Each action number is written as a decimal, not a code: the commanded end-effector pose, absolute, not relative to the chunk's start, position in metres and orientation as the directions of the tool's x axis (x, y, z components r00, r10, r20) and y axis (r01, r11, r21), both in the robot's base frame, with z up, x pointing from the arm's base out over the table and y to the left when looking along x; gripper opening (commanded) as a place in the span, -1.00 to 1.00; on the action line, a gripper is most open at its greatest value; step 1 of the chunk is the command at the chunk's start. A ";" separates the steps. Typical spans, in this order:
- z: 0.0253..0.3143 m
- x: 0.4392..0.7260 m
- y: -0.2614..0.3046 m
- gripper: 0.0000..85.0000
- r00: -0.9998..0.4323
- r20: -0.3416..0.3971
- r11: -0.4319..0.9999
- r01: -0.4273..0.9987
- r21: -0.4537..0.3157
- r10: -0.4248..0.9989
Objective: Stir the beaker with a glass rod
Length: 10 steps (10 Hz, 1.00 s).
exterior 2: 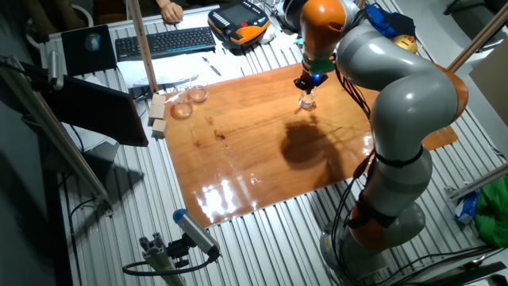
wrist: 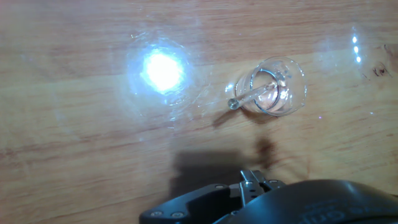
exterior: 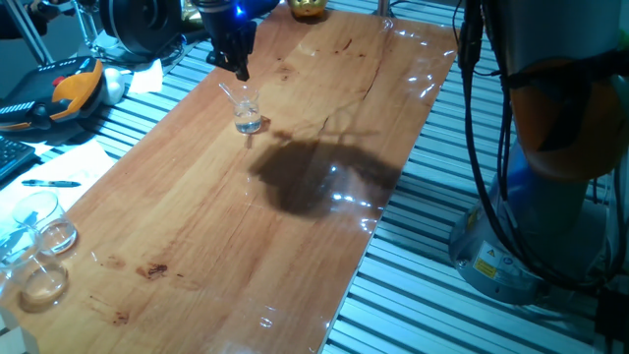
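Note:
The small clear beaker (exterior: 249,118) stands on the wooden board, toward its far left edge. It also shows in the other fixed view (exterior 2: 307,102) and from above in the hand view (wrist: 277,93). The glass rod (exterior: 232,96) leans inside the beaker, its free upper end sticking out over the rim (wrist: 247,97). My gripper (exterior: 243,73) hangs well above the beaker and the rod's upper end. Its fingertips look closed together with nothing between them. In the hand view the dark hand body and the closed fingers show at the bottom edge.
Several larger clear glass dishes (exterior: 39,231) sit at the board's near left corner (exterior 2: 190,95), with wooden blocks (exterior 2: 159,113) beside them. A keyboard (exterior 2: 163,40) and a teach pendant (exterior: 69,90) lie off the board. The robot base (exterior: 550,197) stands at the right.

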<state>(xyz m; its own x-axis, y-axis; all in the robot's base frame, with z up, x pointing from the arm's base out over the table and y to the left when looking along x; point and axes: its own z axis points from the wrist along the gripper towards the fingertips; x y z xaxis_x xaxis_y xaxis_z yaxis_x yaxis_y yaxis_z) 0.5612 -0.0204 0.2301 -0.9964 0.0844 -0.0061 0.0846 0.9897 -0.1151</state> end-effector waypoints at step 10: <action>0.232 0.571 -0.025 -1.00 -0.986 -0.018 0.967 0.163 -0.198 0.163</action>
<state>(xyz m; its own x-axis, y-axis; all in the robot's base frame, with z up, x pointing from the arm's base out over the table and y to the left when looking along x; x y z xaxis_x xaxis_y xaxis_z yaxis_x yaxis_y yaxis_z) 0.5718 -0.0259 0.2325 -0.9863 0.1644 -0.0163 0.1644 0.9663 -0.1981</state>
